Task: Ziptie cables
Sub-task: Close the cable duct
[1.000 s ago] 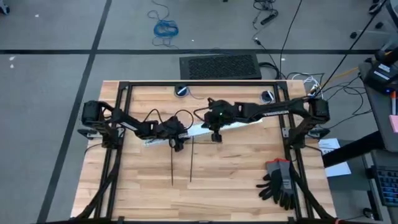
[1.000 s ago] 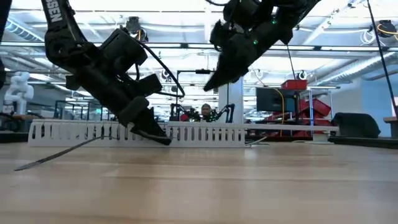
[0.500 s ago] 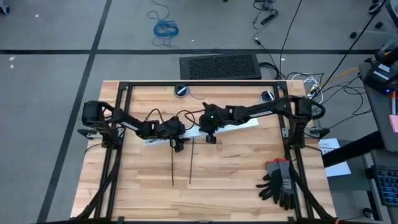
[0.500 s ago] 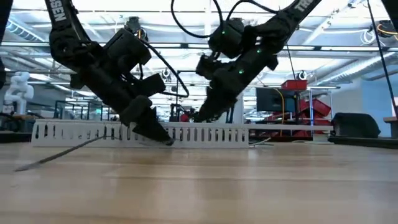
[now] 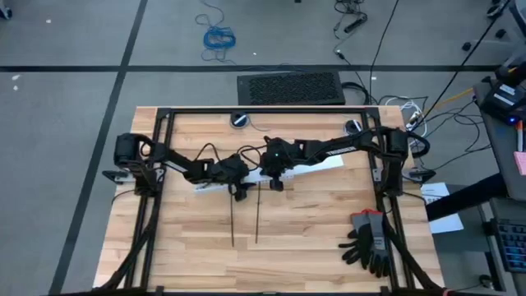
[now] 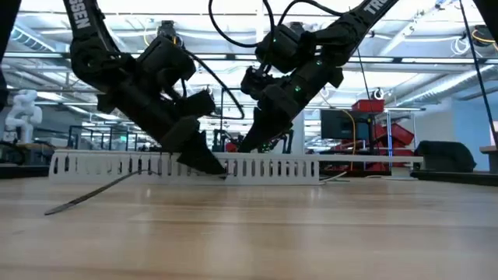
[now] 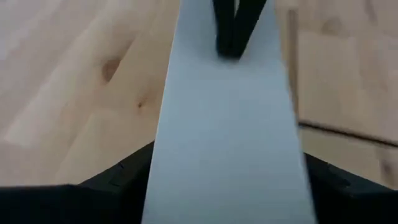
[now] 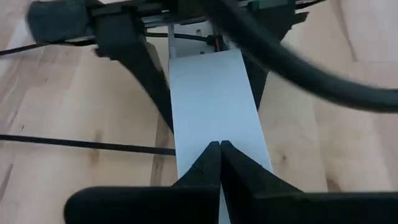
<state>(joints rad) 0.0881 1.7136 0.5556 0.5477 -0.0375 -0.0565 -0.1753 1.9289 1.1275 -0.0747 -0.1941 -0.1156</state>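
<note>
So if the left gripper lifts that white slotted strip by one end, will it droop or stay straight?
Probably stays mostly straight: the white slotted strip lies flat, unbent, along the table. It looks thin and light, so it may slide when nudged. The left gripper is already straddling it.

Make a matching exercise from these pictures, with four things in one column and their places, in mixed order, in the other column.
1. two thin dark plastic zipties
2. blue coiled cable
3. long white slotted plastic strip
4. black and grey gloves

a. on the grey floor
b. at a right corner of the wooden table
c. side by side on bare wood
d. across the table's middle

Pairs: 1-c, 2-a, 3-d, 4-b
</note>
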